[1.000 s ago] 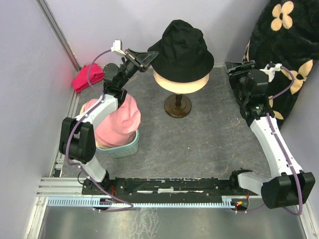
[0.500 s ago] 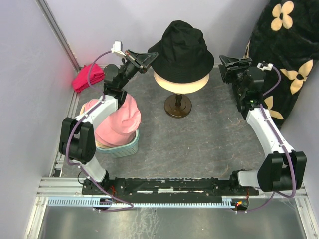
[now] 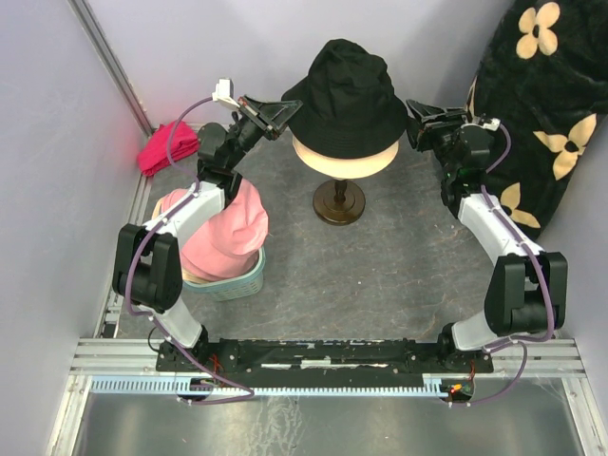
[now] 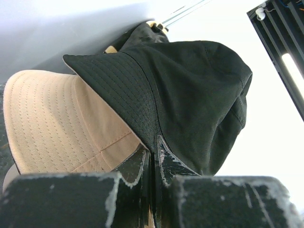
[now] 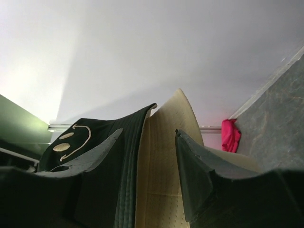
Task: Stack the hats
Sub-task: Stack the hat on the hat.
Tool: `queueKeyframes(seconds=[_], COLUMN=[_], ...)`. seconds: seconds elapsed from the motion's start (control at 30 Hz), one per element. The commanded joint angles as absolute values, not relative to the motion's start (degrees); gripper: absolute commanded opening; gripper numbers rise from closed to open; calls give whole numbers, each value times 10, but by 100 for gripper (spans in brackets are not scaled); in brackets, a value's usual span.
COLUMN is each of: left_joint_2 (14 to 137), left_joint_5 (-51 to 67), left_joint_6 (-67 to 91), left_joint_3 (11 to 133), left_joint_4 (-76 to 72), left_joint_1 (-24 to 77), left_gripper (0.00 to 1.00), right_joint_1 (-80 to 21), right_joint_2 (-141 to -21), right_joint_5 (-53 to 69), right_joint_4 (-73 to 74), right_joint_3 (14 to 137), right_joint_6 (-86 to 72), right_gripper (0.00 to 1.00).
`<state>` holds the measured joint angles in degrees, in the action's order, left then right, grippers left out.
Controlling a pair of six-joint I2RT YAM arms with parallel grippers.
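Observation:
A black bucket hat (image 3: 344,90) sits over a beige hat (image 3: 344,158) on a dark stand (image 3: 339,202) at the back middle. My left gripper (image 3: 276,112) is shut on the black hat's left brim; in the left wrist view its fingertips (image 4: 154,144) pinch the black brim (image 4: 128,90) above the beige hat (image 4: 57,123). My right gripper (image 3: 419,124) is open at the hats' right side. In the right wrist view (image 5: 148,132) the black brim (image 5: 124,180) and the beige brim (image 5: 164,156) stand between its open jaws. A pink hat (image 3: 228,228) lies at the left.
The pink hat rests in a pale teal basket-like rim (image 3: 237,282). A magenta-red cloth bundle (image 3: 161,147) lies in the back left corner and shows in the right wrist view (image 5: 231,135). A black flowered fabric (image 3: 556,85) fills the right side. Grey walls close the back and left.
My right arm has swung left and forward, bringing its open gripper to the hats' right brim. My left gripper has stayed shut on the black brim.

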<state>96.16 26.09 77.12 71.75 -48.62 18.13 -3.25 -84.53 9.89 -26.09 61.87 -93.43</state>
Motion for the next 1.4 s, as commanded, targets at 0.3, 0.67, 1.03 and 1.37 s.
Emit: queueKeyframes(seconds=[0.3,0.67,1.03,1.37], left_joint_2=[947,956,952,956], left_joint_5=[275,271,264,228], left_joint_6=[789,789,790,820], left_joint_3=[705,708,681,630], left_joint_4=[-520,-521,-528,-567], left_joint_1=[187,192,193,193], left_gripper=[3,3,3,3], right_joint_1=[-31,-42,-44,-44], right_joint_2=[-899,-938,-941,-918], right_joint_5=[143,163,158,143], right_joint_4=[-419,-458,-453,-373], right_joint_3=[670,691,680,648], right_joint_6=[-1016,-1049,-1051,-1007], right_gripper=[50,37,2,2])
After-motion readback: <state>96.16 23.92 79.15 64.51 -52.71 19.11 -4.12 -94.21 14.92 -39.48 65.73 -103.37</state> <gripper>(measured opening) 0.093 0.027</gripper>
